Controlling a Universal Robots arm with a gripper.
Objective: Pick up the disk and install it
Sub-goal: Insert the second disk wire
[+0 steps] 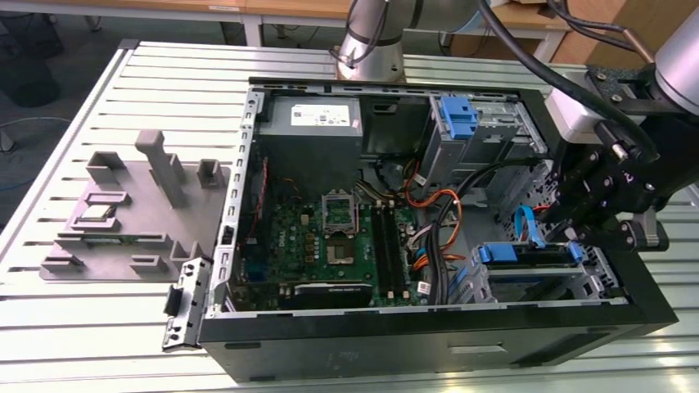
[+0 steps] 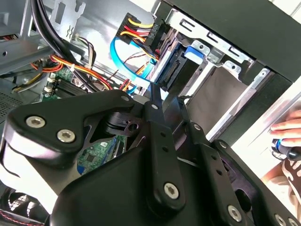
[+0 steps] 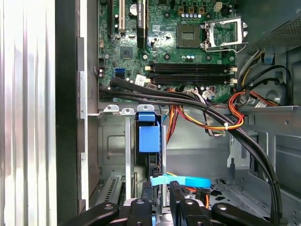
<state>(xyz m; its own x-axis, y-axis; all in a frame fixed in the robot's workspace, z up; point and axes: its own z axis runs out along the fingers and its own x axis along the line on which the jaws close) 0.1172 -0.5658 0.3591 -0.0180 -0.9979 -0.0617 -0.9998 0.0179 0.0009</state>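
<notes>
Black linkage fingers fill our foreground: the black gripper (image 3: 162, 207) hangs over the drive bay, partly open.

We see its fingertips a little apart in the first wrist view, with only the edge of a thin part between them; whether they actually pinch it, we cannot tell. Directly below and ahead sits the disk (image 3: 149, 139), a black drive with blue plastic ends, standing on edge in the grey metal drive cage (image 1: 546, 274), its long axis running away from the fingers toward the green motherboard (image 3: 169, 42). A light-blue data cable (image 3: 181, 181) crosses between.
</notes>
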